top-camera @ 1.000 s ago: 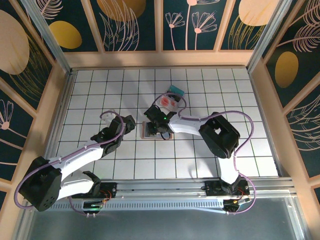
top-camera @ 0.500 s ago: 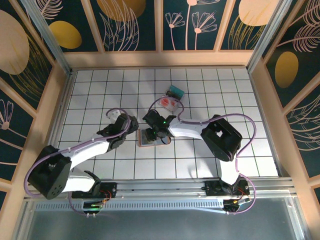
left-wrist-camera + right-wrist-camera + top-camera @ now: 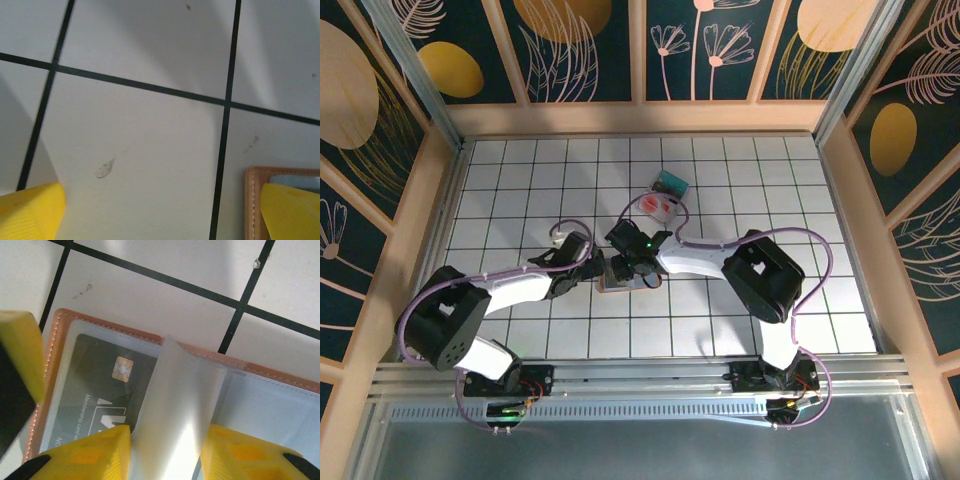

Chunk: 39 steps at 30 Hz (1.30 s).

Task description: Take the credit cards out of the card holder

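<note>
**A:** Where is the card holder (image 3: 280, 405) sitting?

**B:** It is lying open and flat on the white gridded worktop (image 3: 140, 125), between the two arms and right under the right claw (image 3: 167, 452).

**A:** What is that claw doing?

**B:** It is pinching a translucent sleeve page (image 3: 175, 390) and holding it raised off the spine. In the left pocket beneath, a dark grey card (image 3: 100, 390) with a gold chip is showing.

**A:** And the left claw (image 3: 160, 215)?

**B:** It is spread wide and carrying nothing. One yellow fingertip (image 3: 292, 212) is hanging over the holder's stitched corner, the other over bare tile.

**A:** So how should this step go?

**B:** I'm thinking the left should be pressing the leather edge down while the right is working. Otherwise the whole holder is likely coming up with the page. The card is sitting inside plastic, so gripping the sleeve alone is probably not freeing it. A finger needs to be catching the card's own edge and sliding it along the pocket, not tugging upward.
</note>
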Each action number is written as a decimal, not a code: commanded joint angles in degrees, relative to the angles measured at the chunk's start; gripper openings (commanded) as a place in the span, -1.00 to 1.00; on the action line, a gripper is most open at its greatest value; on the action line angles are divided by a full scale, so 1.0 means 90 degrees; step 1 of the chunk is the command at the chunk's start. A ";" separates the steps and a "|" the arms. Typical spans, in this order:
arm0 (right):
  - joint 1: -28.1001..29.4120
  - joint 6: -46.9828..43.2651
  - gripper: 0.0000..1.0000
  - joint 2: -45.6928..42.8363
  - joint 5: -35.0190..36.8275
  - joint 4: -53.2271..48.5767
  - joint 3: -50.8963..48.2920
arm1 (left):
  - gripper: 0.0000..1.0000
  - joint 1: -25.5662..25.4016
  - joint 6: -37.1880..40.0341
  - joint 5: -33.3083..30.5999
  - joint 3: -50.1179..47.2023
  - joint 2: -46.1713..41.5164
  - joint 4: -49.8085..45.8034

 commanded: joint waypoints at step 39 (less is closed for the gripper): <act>-0.0220 0.0655 -0.14 -0.1487 0.1526 -0.0499 -0.1304 | 0.98 -0.0238 -0.0051 -0.0053 0.0403 0.0522 -0.0530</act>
